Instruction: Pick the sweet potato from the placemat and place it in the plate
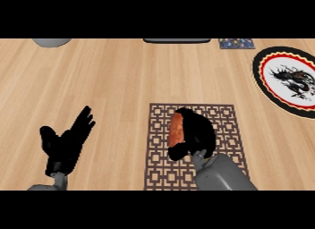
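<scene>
Fingers of the right hand [198,134] curl round the sweet potato [176,129] over the placemat [223,117], gripping it for carrying to the plate [262,78] well apart at far right, while the left hand [64,143] rests open.

Two hands, both matte black w/ slim fingers & a thick thumb: left hand [64,145] at approx. 8 o'clock, right hand [198,134] near centre. Forearms smooth grey, rounded casing; right one bulkier in view. Narrow grey wrist link btwn each hand & forearm.
</scene>
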Robot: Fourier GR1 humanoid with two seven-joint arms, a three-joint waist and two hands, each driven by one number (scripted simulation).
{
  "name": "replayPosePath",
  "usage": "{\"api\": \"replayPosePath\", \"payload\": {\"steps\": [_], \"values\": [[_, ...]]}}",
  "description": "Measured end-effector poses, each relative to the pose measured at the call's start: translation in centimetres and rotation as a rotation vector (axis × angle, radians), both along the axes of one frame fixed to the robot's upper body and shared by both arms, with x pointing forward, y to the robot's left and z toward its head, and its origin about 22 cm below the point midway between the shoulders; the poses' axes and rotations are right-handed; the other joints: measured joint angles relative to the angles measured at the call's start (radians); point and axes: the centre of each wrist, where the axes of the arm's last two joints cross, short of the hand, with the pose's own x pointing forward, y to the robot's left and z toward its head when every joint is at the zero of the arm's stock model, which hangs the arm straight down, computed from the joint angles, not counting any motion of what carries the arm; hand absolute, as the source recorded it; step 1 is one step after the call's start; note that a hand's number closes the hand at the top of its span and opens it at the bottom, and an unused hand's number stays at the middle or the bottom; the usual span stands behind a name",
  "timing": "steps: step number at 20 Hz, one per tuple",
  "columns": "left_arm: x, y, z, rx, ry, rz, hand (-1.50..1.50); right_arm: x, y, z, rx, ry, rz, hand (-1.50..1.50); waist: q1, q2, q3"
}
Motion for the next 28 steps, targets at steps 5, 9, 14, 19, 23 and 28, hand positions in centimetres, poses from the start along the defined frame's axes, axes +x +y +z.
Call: {"api": "replayPosePath", "payload": {"steps": [5,9,14,19,23,28], "values": [[-0.3,-0.2,0.3,-0.003,0.000,0.003,0.00,-0.5,-0.2,0.1,-0.035,-0.032,0.018,1.50,-0.001,0.000,-0.001],[-0.3,-0.5,0.1,0.000,0.001,0.004,0.00,-0.7,-0.4,0.0,-0.057,-0.108,0.027,1.50,-0.003,0.001,0.000],[-0.5,-0.1,0.1,-0.002,0.009,0.015,0.00,-4.2,-3.6,0.5,-0.045,-0.227,0.201,1.50,-0.016,-0.003,0.001],[-0.7,0.2,0.0,-0.004,0.008,0.022,0.00,-6.8,-6.2,3.1,0.043,-0.472,0.288,1.50,-0.026,-0.003,0.002],[-0.8,0.4,0.2,-0.006,0.007,0.024,0.00,-8.5,-8.8,5.0,0.103,-0.629,0.227,1.50,-0.026,-0.002,0.001],[-0.5,0.2,0.3,-0.004,0.013,0.023,0.00,-8.8,-12.0,6.6,0.209,-0.735,0.065,1.50,-0.020,0.002,0.001]]}}
